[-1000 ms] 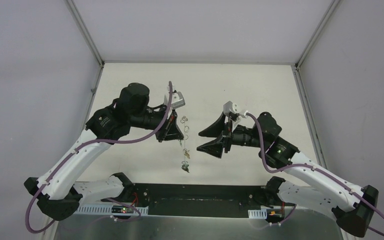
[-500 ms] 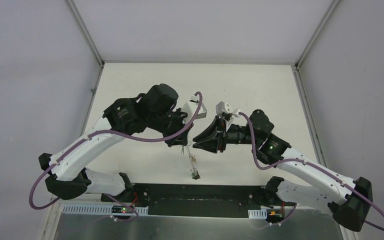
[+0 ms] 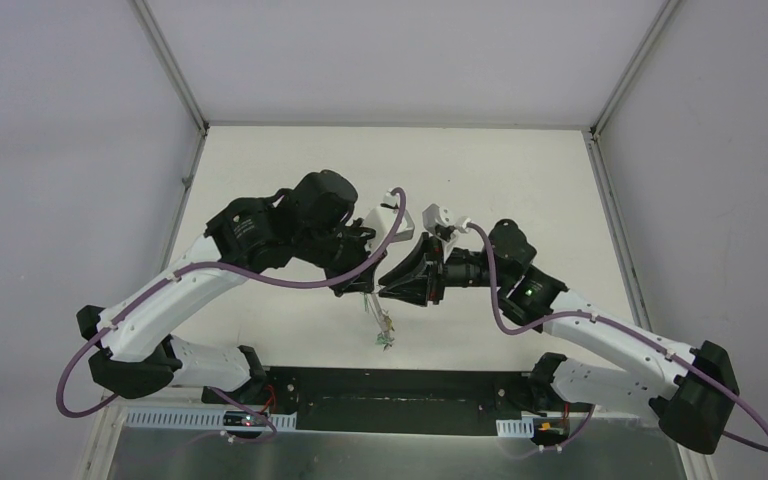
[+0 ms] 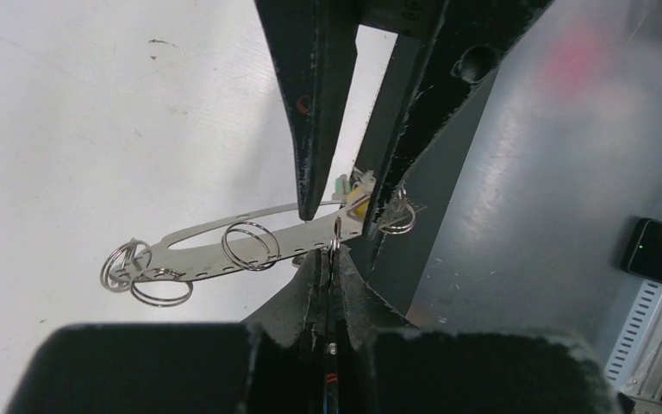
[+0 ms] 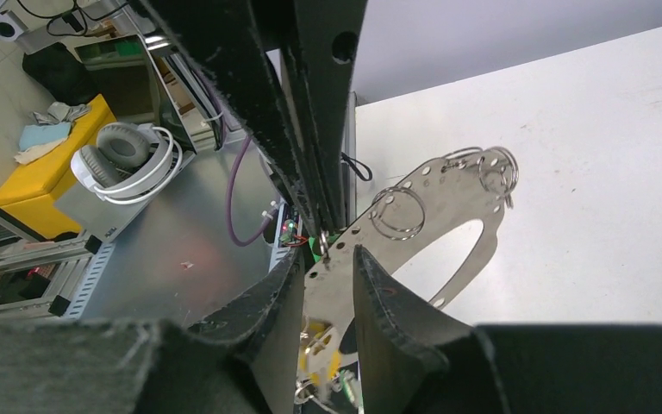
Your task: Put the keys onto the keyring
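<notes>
I am pinching the keyring (image 4: 202, 259) by one small ring (image 4: 335, 244) in my shut left tool (image 4: 332, 257), while my right tool (image 5: 327, 256) is still closing around its end beside the keys (image 4: 358, 197).

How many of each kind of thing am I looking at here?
Grippers: 2 (left gripper, right gripper)
Metal keyring: 1
Keys: at least 3 (2 green keys, yellow key)
Total: at least 6
</notes>
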